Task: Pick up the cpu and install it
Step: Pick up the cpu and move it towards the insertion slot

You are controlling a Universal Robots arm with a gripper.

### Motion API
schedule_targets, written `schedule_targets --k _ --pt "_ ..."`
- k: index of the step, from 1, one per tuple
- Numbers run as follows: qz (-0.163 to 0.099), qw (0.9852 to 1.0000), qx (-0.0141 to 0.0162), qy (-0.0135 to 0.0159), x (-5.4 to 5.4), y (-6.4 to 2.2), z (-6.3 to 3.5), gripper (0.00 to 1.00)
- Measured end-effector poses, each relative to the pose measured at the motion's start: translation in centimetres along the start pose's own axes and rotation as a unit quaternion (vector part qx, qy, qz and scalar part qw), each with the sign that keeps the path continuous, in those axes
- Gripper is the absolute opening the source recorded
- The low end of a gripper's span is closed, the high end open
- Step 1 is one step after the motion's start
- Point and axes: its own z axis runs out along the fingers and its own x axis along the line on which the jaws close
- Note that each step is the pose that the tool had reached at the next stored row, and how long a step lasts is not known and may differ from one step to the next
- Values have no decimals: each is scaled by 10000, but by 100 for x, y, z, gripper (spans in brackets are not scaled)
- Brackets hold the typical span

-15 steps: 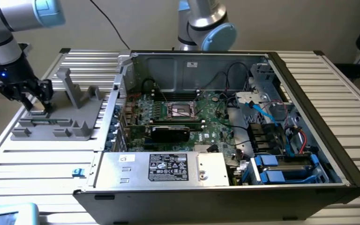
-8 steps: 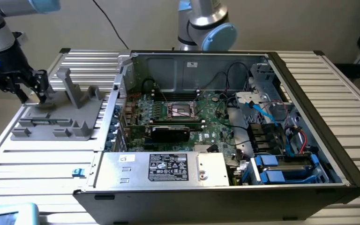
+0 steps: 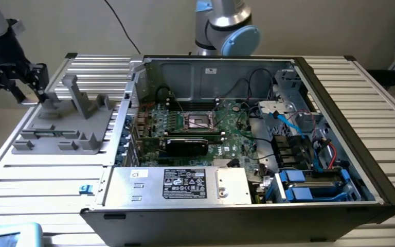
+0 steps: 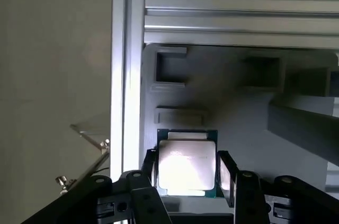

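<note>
Cpu [image 4: 186, 166] pinched btwn gripper [image 4: 188, 156] fingers, over grey fixture [image 3: 64, 126] on slatted alu table [image 3: 47, 175].

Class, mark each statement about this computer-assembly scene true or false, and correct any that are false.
1. The cpu sits between the fingers of the hand. True.
2. The cpu is already seated in the motherboard socket. False: it is with the hand, well away from the socket.
3. The computer case lies open, with its inside exposed. True.
4. The hand hangs over the motherboard. False: it is by the grey fixture, to the exterior view's left of the case.
</note>
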Motion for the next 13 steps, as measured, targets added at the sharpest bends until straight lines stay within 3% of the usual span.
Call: schedule_targets --k 6,13 --pt "0 10000 5 1 -48 4 -272 56" --pt "0 10000 9 10 -174 7 -592 56"
